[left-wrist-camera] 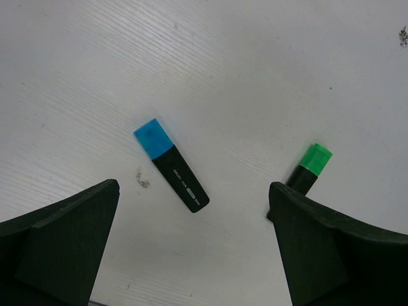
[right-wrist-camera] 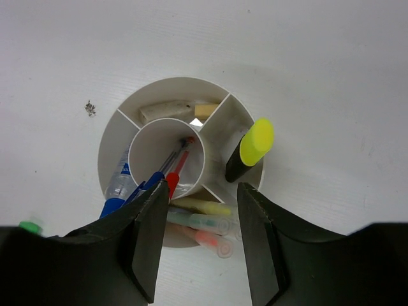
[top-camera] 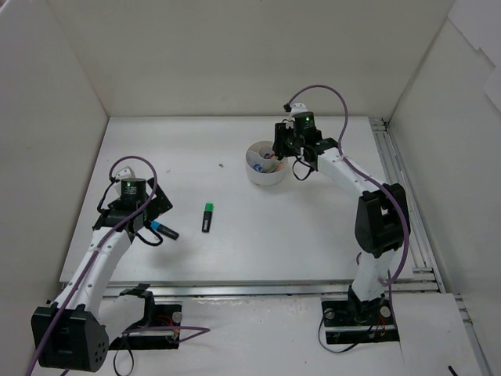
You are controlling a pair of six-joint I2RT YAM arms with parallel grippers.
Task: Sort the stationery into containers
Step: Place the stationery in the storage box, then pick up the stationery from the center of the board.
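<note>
Holds nothing in left gripper, spread wide over blue-capped highlighter; nothing in right gripper either, partly open above tub, yellow-capped highlighter leaning in an outer compartment.

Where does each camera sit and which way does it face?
Top external: above and behind the bases, looking down on the table; left arm and right arm show.
Left wrist: on the left arm, facing down at blue-capped highlighter and green-capped highlighter; left fingers below.
Right wrist: on the right arm, facing down into the tub; right fingers below.
Shared: top and left wrist, the green-capped highlighter; top and right wrist, the tub.
</note>
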